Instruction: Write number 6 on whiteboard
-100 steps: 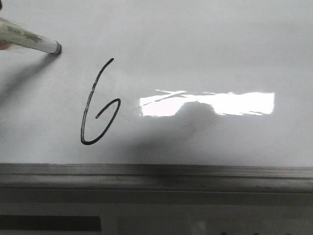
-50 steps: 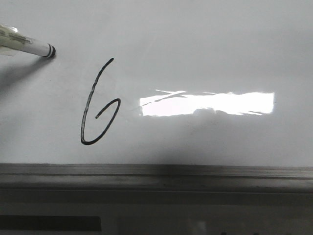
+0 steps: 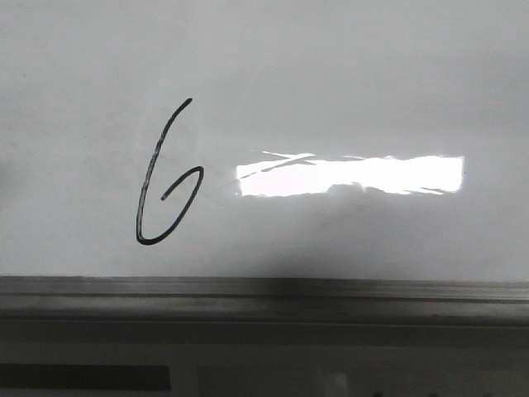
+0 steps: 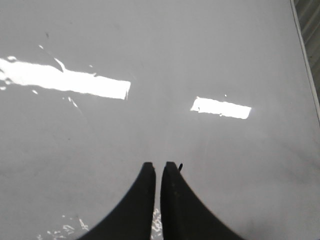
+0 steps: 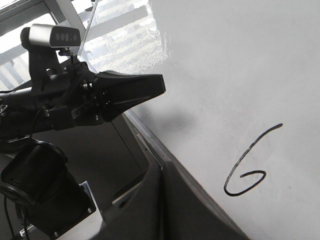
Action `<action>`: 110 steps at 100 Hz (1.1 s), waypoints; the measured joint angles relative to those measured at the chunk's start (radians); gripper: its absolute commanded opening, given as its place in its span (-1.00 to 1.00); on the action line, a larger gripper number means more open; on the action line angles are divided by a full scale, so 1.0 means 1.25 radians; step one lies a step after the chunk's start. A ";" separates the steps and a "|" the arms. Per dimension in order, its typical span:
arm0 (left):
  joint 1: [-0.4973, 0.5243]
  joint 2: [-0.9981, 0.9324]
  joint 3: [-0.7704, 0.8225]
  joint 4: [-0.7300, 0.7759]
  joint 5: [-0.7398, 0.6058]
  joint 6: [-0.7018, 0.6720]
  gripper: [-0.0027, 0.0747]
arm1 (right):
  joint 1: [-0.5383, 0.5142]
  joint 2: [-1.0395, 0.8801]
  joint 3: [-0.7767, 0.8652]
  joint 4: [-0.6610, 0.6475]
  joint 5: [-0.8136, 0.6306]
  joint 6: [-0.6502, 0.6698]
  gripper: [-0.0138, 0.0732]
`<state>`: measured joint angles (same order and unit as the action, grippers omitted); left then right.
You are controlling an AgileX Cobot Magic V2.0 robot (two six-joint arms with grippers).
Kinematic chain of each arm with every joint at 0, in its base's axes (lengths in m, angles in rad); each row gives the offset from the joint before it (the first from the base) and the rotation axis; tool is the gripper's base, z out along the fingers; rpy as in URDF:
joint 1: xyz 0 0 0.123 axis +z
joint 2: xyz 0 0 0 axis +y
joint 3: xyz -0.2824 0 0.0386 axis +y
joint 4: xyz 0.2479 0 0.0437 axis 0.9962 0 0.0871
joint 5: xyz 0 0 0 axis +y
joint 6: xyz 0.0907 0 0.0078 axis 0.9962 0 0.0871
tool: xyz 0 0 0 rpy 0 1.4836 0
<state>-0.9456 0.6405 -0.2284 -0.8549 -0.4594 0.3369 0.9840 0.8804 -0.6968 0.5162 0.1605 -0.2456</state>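
The number 6 (image 3: 165, 178) is a thin black slanted stroke on the glossy pale whiteboard (image 3: 347, 74), left of centre in the front view. It also shows in the right wrist view as number 6 (image 5: 248, 165). Neither gripper shows in the front view. My left gripper (image 4: 159, 165) hovers over bare whiteboard (image 4: 150, 45), its dark fingers almost touching with nothing between them. A tiny dark mark (image 4: 180, 166) sits beside one fingertip. My right gripper (image 5: 161, 167) is shut and empty near the board's rail (image 5: 150, 145). From there the left gripper (image 5: 162, 86) is seen reaching over the board's edge.
A grey metal rail (image 3: 264, 294) runs along the board's near edge. Bright rectangular glare (image 3: 347, 175) lies right of the 6, and two glare patches (image 4: 70, 80) show in the left wrist view. The left arm's body and camera (image 5: 50, 36) stand beside the board.
A marker at the upper left of the front view slid left and has left the view. Its shadow is gone too. The 6 is unchanged.
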 measured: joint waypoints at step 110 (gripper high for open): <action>0.000 -0.517 0.000 0.069 0.346 0.152 -0.98 | -0.003 -0.630 0.212 -0.221 -0.025 0.000 -0.83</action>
<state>-0.9456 -0.0061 -0.2284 -0.7691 -0.0265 0.5274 0.9802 0.0933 -0.4325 0.2401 0.1298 -0.2456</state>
